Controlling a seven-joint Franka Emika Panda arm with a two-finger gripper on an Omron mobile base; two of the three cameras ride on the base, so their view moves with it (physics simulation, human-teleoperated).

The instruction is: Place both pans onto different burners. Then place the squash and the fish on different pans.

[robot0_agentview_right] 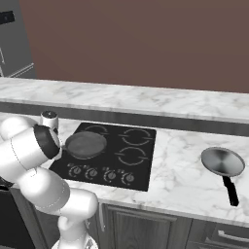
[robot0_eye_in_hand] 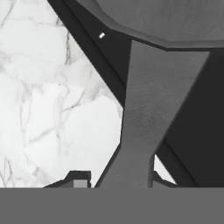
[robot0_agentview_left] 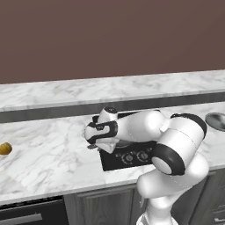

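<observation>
The dark grey skillet (robot0_agentview_right: pixel 86 144) rests on the front-left burner of the black cooktop (robot0_agentview_right: pixel 143 181). Its handle (robot0_eye_in_hand: pixel 144 109) runs down between my fingertips in the hand view, and my gripper (robot0_eye_in_hand: pixel 117 179) is shut on it, low over the cooktop's left edge (robot0_agentview_left: pixel 93 143). The shiny silver pan (robot0_agentview_right: pixel 222 162) with its black handle lies on the marble counter to the right of the cooktop (robot0_agentview_left: pixel 217 121). Three free burners (robot0_agentview_right: pixel 133 136) show their grey rings behind and right of the skillet. The yellow-orange squash (robot0_agentview_left: pixel 4 148) sits far left on the counter. The fish is out of view.
A row of knobs (robot0_agentview_right: pixel 99 174) lines the cooktop's front. A raised marble ledge (robot0_agentview_right: pixel 146 99) with a dark gap under it runs along the back. Open marble counter (robot0_agentview_left: pixel 48 154) lies between the squash and the cooktop. My white arm crosses over the cooktop (robot0_agentview_left: pixel 176 145).
</observation>
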